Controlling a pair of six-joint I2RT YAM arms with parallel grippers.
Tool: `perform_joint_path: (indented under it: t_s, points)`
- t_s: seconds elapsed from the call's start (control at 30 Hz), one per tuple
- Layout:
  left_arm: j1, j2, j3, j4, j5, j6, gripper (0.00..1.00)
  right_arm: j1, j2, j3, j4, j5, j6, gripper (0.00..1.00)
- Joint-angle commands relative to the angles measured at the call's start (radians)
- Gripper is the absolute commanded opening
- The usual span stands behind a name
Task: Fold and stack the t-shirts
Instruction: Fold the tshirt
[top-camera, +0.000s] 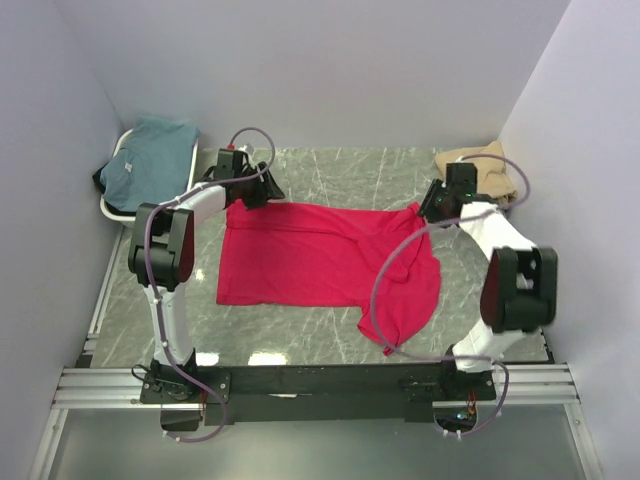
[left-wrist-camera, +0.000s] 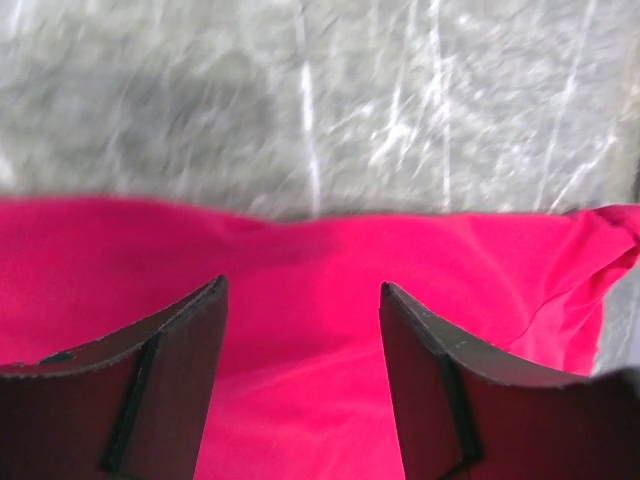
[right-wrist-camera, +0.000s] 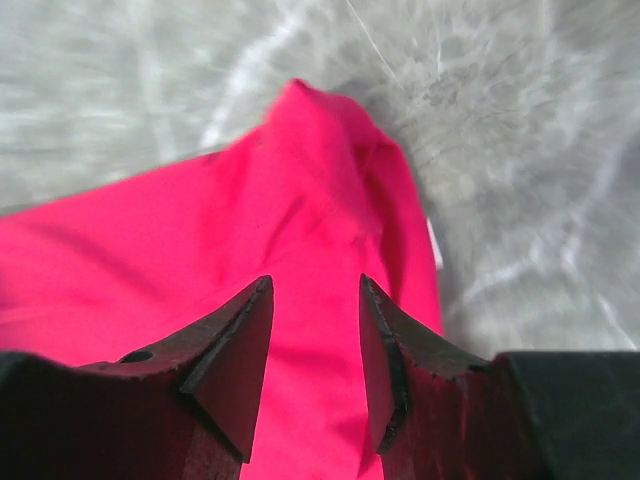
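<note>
Hovering over the far left corner of the bright crimson red cloth t-shirt (top-camera: 310, 260), the left gripper (left-wrist-camera: 302, 285) has its two dark fingers spread well apart, nothing pinched between them, only red fabric below and the shirt's far edge just ahead. That shirt lies spread across the middle of the grey-green marbled table top (top-camera: 330, 170), mostly flat on its left. Its right side is rumpled and doubled over, trailing toward the near edge. Over at the far right corner of the shirt, the right gripper (right-wrist-camera: 316, 280) has its fingers parted too, with a narrower gap, the cloth peaking up just beyond the tips and not clamped. Far left, the dusty teal blue t-shirt (top-camera: 150, 160) is heaped in the white oval basket (top-camera: 110, 208). Far right, the tan beige t-shirt (top-camera: 480, 165) sits bunched in the corner, just behind the right arm.
</note>
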Motion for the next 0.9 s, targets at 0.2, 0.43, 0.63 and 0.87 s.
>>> perform_joint_path:
  t_s: [0.2, 0.43, 0.63, 0.87]
  points:
    - [-0.005, 0.122, 0.122, 0.119, 0.096, -0.008, 0.68, -0.006, 0.259, 0.179, 0.074, -0.042, -0.033, 0.48]
    - [-0.005, 0.164, 0.134, 0.129, 0.096, -0.009, 0.67, -0.014, 0.341, 0.274, 0.055, -0.046, -0.044, 0.5]
    - [-0.005, 0.185, 0.151, 0.118, 0.101, 0.003, 0.67, -0.014, 0.403, 0.333, 0.025, -0.04, -0.047, 0.51]
    - [-0.005, 0.193, 0.142, 0.116, 0.098, 0.015, 0.67, -0.02, 0.407, 0.348, 0.006, 0.014, -0.05, 0.52]
